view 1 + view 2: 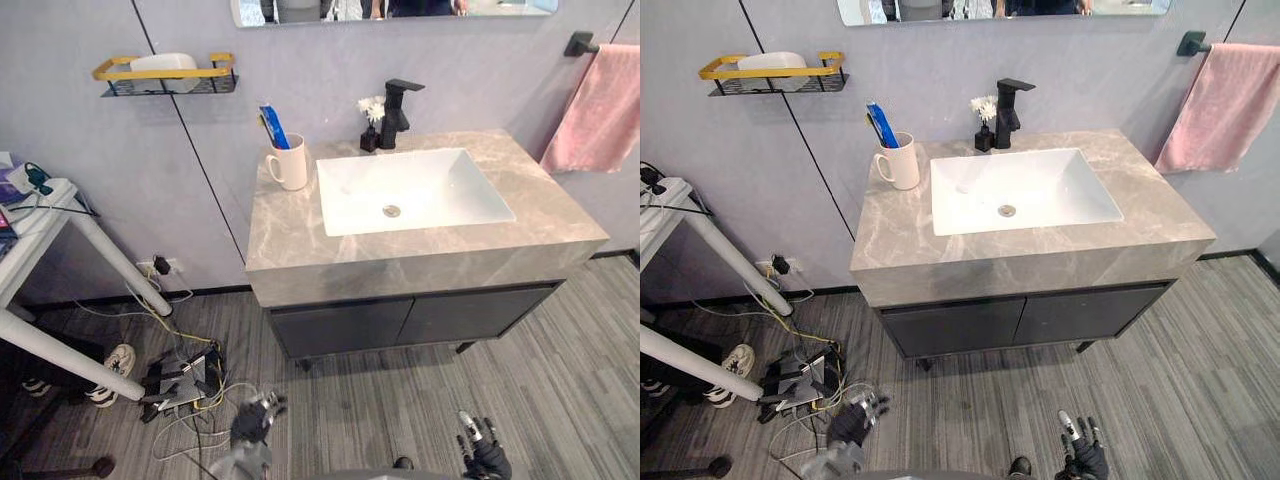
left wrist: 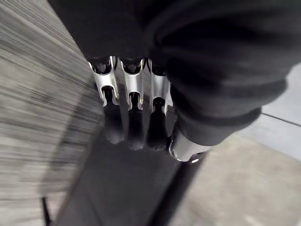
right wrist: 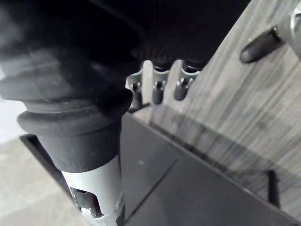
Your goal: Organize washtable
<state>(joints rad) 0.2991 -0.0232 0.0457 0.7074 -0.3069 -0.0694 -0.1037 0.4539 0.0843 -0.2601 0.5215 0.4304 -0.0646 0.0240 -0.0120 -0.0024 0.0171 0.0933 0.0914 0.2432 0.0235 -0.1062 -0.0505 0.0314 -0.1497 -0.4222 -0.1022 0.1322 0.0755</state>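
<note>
While both hands hang low over the floor (image 1: 560, 385) in front of the cabinet (image 1: 400, 320), nothing on the bench (image 1: 290, 235) is touched yet. State: left hand (image 1: 250, 422) has fingers half curled and still opening, holding nothing. The right hand (image 1: 488, 457) has fingers spread with the thumb out, also empty. Both are well apart from the task items.

Items sit along the far edge of the bench. White mug (image 1: 291, 166) is at the far left corner of the sink (image 1: 440, 190), handle facing left. Blue toothbrush gear (image 1: 273, 128) stands in it, probably a brush plus a tube, hard to tell from here. Small dark vase (image 1: 370, 138) with white flowers sits just beside the black faucet (image 1: 397, 110), on its left.

Handling, my read:
- The mug is ceramic: rigid, moderately heavy, glazed so slippery, and it chips on stone. Take it round the body or hook the handle. Keep it upright or the contents tip out.
- The blue toothbrush gear is light plastic, loose in the mug. Pinch it at the upper end if moving it alone.
- The vase is small, top-heavy, fragile and tight against the faucet. Grip low on the body, come in from the left, stay off the blooms.
- The stone top looks polished, so things likely slide on a nudge.

Labels: no legible writing on the mug, vase or blue items.
</note>
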